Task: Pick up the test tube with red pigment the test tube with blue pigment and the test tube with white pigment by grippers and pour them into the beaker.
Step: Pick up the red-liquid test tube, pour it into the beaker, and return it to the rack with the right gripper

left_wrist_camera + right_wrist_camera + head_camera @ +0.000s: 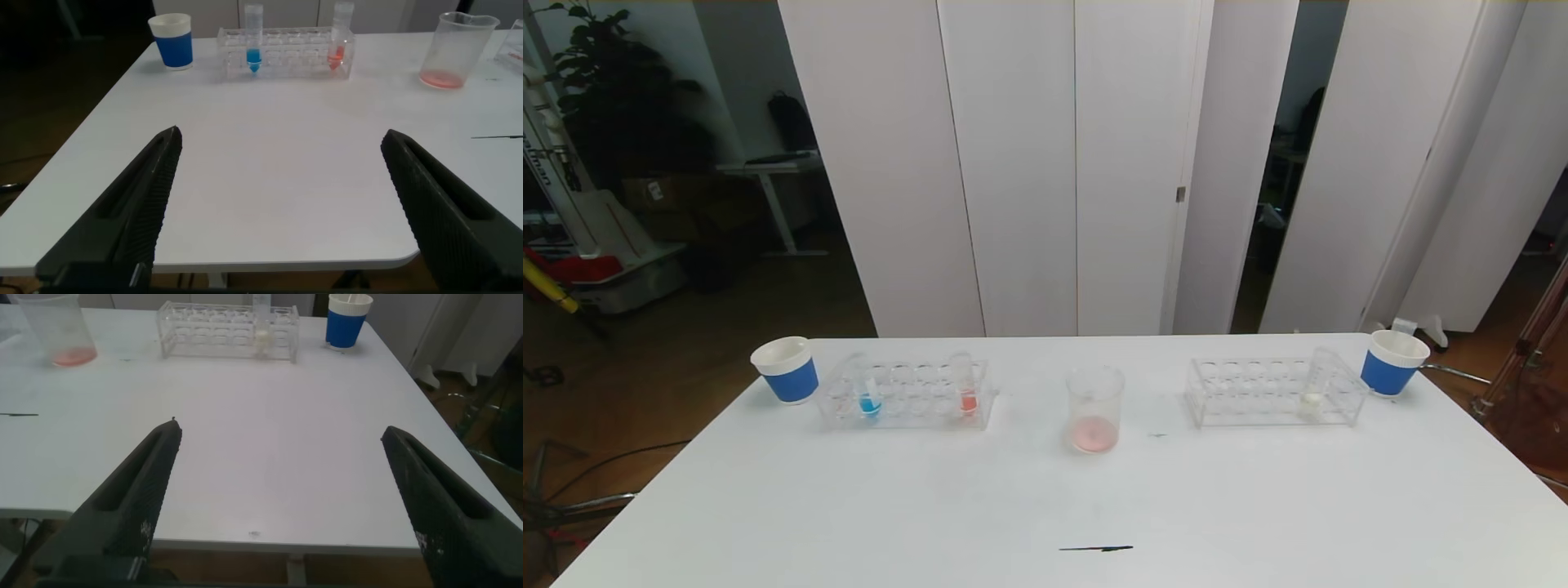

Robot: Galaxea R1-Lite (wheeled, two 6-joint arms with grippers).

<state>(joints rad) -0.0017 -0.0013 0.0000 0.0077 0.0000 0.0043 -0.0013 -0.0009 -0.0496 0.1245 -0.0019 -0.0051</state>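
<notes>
With red liquid pooled in the beaker [1094, 408], both wide-open grippers, left gripper [282, 204] and right gripper [282, 498], hang empty short of the table edge; the left should clamp the test tube with blue pigment [869, 390], left of the beaker, high and upright.

White folding partition panels [1013, 163], dark wooden floor [768, 302], potted plant [613, 73], small desk [768, 167] behind.

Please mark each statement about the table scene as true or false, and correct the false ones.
1. The beaker holds some pink-red liquid. True.
2. The test tube with blue pigment stands in the right rack. False: it stands in the left rack.
3. The test tube with white pigment lies flat on the table. False: it stands in the right rack.
4. The left gripper is open and holds nothing. True.
5. The right gripper grips a cup. False: it is open and empty.
</notes>
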